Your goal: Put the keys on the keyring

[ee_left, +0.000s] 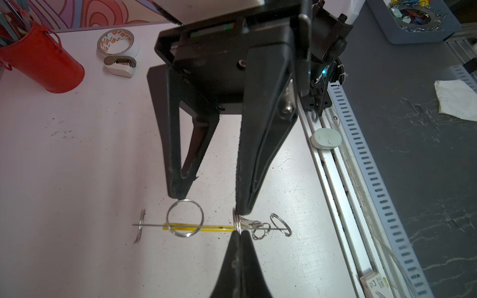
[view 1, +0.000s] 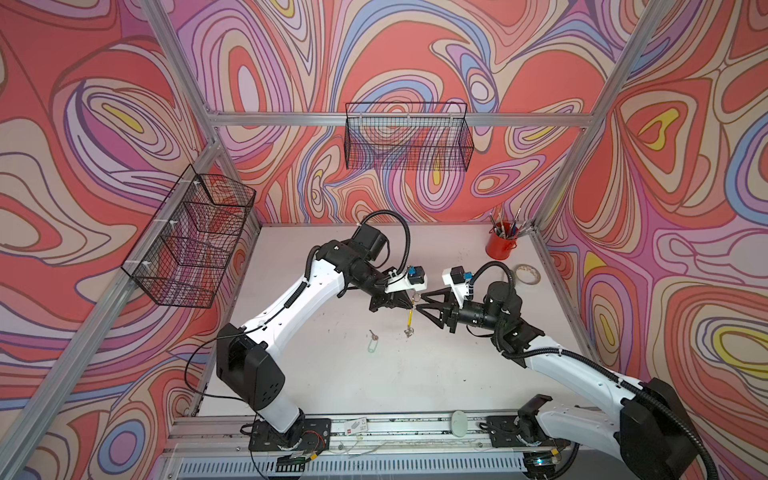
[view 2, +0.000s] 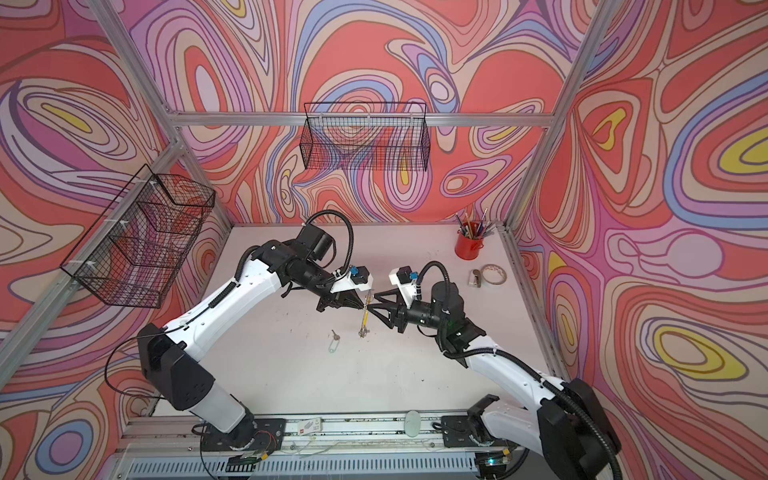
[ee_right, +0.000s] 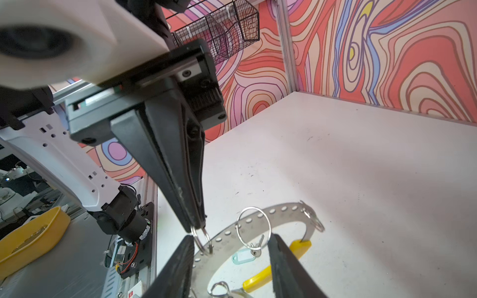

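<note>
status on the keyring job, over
left pincer shut on keyring, held upright. right pincer open at a wire loop. one key loose on table. nothing in the way.

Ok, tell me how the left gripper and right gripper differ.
The left gripper is shut; the right gripper is open. The left gripper clamps the keyring, held on edge; the right gripper holds nothing, its jaws either side of a wire loop. Both are black, tips nearly meeting.
</note>
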Tool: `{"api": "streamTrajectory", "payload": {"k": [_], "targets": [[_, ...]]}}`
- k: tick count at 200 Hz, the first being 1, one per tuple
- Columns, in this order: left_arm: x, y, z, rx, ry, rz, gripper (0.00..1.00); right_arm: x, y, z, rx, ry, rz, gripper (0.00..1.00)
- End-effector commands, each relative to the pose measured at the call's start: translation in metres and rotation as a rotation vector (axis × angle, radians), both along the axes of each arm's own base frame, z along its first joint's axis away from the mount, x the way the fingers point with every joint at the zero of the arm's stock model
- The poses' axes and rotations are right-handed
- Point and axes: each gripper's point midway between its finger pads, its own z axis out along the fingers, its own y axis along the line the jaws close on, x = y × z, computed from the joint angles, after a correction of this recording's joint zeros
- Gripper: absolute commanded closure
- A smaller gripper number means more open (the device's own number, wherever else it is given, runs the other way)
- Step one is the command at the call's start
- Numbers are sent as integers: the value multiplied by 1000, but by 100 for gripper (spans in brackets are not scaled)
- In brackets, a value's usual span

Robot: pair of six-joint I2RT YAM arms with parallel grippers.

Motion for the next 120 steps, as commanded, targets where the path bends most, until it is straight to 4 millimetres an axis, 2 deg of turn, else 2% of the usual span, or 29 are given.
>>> {"api": "streamTrajectory", "payload": {"k": [1, 52, 89, 111, 120], "targets": [[-6, -1, 5, -7, 14, -29, 100, -3, 7, 3, -12, -11, 34, 55], [-5, -3, 4, -4, 13, -27, 100, -10, 13, 0, -23, -9, 53, 59], [-6, -6, 3, -5, 20, -34, 100, -10, 13, -3, -31, -4, 55, 69], [-6, -6, 1, 2, 28, -35, 100, -10, 14, -3, -31, -3, 56, 83], [-6, -6, 0, 5, 33, -37, 100, -10, 14, -3, -32, -3, 57, 91]]}}
